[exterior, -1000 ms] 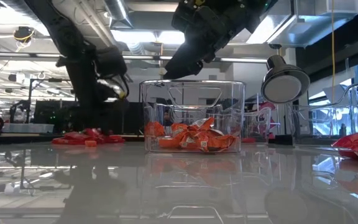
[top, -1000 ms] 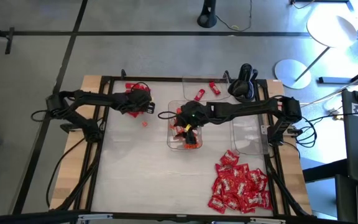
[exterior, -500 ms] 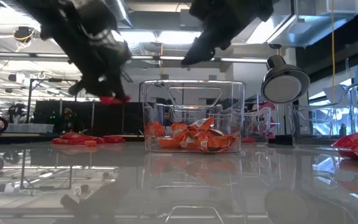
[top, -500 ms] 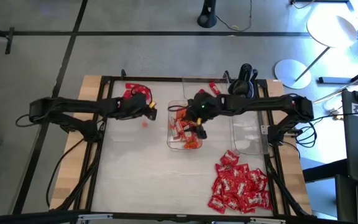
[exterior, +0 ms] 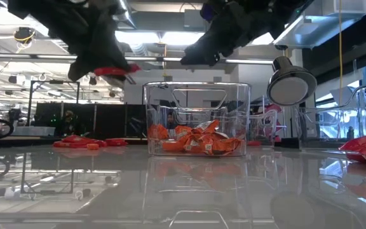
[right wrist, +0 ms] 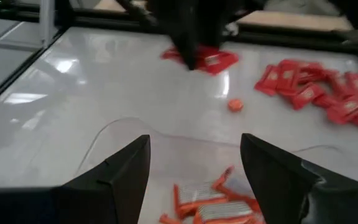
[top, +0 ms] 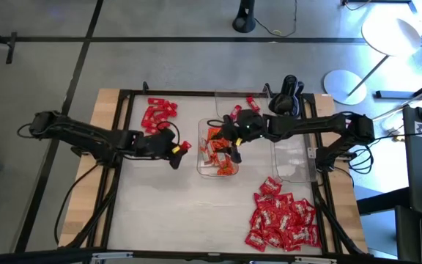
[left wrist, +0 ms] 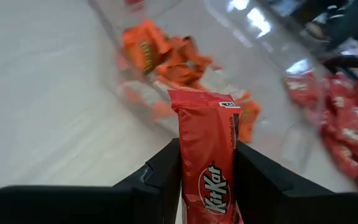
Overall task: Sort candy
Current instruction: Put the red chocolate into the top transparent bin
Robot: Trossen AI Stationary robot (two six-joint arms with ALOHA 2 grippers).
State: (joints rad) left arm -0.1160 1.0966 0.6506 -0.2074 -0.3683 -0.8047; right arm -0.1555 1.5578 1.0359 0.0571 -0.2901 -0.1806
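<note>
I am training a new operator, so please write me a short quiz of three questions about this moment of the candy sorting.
1. True or false: the left gripper holds a red candy bar.
2. What is in the middle tray?
A. orange candy
B. only red candy
C. nothing
3. Fill in: the right gripper hangs over the ____ with its fingers open.

Key
1. True. The wrist view shows the bar clamped between the two fingers.
2. A. Orange wrapped sweets lie in that tray.
3. Middle tray. Nothing is between its fingers.
</note>
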